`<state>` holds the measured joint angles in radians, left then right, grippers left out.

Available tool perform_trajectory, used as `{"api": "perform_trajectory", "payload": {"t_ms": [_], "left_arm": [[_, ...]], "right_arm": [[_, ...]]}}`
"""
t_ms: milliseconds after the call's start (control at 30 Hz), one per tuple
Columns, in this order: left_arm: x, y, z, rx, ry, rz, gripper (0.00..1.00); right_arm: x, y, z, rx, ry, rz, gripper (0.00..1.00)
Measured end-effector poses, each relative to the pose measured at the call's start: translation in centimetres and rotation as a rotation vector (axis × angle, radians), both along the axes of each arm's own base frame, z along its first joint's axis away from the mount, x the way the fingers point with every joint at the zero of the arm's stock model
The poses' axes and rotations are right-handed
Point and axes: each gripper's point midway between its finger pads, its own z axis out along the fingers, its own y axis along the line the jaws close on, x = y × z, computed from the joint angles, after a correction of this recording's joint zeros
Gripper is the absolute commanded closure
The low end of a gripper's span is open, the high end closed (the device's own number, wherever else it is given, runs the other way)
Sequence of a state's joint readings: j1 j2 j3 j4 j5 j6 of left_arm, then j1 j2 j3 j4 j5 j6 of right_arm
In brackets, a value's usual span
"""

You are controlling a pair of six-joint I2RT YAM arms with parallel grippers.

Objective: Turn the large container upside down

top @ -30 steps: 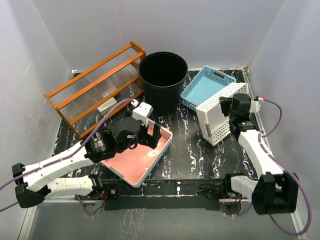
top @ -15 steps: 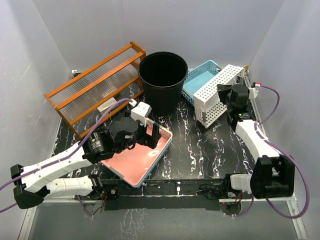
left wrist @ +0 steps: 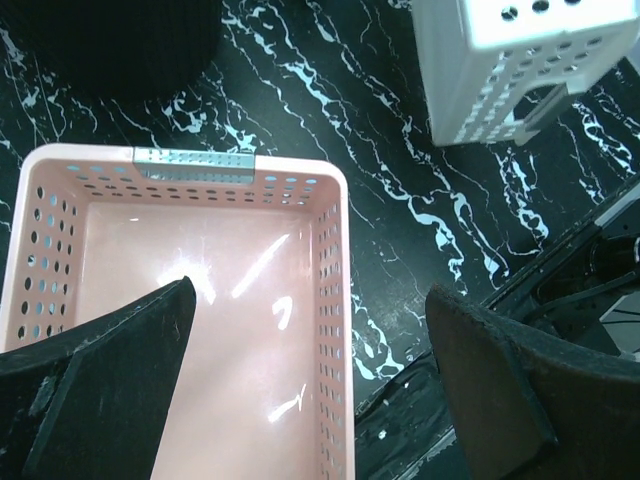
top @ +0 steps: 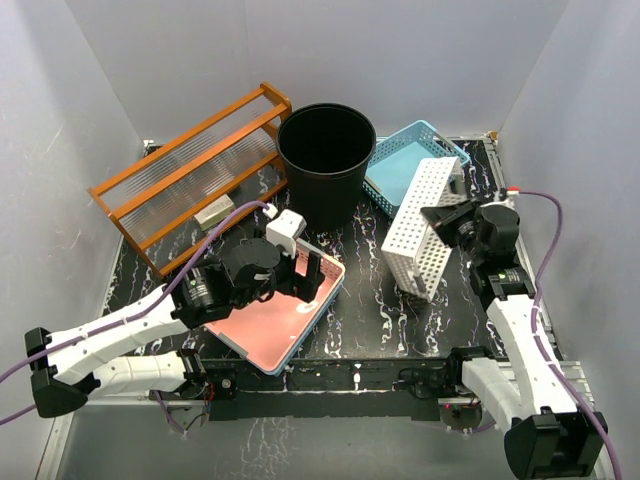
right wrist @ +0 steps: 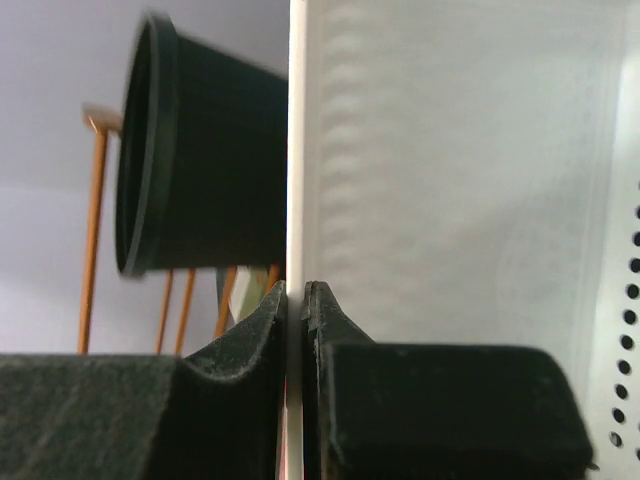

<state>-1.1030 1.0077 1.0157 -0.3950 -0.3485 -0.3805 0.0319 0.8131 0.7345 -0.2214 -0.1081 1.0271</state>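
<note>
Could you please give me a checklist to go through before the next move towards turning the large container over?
1. Black bin upright, mouth up, touched by neither gripper: ok.
2. Right gripper free to take the bin: not ok. It is shut on a wall of the white basket, which it holds tilted.
3. Left gripper open: ok. It hovers above the pink basket.
4. Bin empty: cannot tell, as the inside is too dark.
5. Room to tip the bin: not ok. The wooden rack is close on one side and the blue basket on the other.
</note>
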Motion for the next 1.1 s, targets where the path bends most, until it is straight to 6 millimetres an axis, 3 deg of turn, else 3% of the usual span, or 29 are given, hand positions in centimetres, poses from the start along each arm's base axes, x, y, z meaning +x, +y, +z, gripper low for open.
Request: {"api": "perform_trajectory", "payload": {"t_ms": [233, 600, 833, 1000, 1100], "left_arm": [[-0.5, 0.8, -2.9, 0.031, 0.047, 0.017, 0.01], [0.0, 1.3, -3.4, 0.035, 0.057, 0.041, 0.01], [1.5, 1.8, -3.5, 0.005, 0.076, 0.078, 0.01], [2.1, 2.1, -2.8, -0.033, 0.074, 0.09, 0.01], [2.1, 2.1, -2.9, -0.033, 0.081, 0.082, 0.01]], "right_arm": [[-2.6, 4.4, -4.1, 0.097, 0.113, 0.258, 1.0], [-6.4, 7.9, -3.7, 0.375, 0.14, 0.426, 1.0], [-7.2, 9.0, -3.4, 0.479, 0.123, 0.493, 1.0], [-8.1, 9.6, -4.8, 0.543, 0.117, 0.548, 1.0], [-8.2, 9.7, -4.7, 0.536, 0.1, 0.568, 1.0]]}}
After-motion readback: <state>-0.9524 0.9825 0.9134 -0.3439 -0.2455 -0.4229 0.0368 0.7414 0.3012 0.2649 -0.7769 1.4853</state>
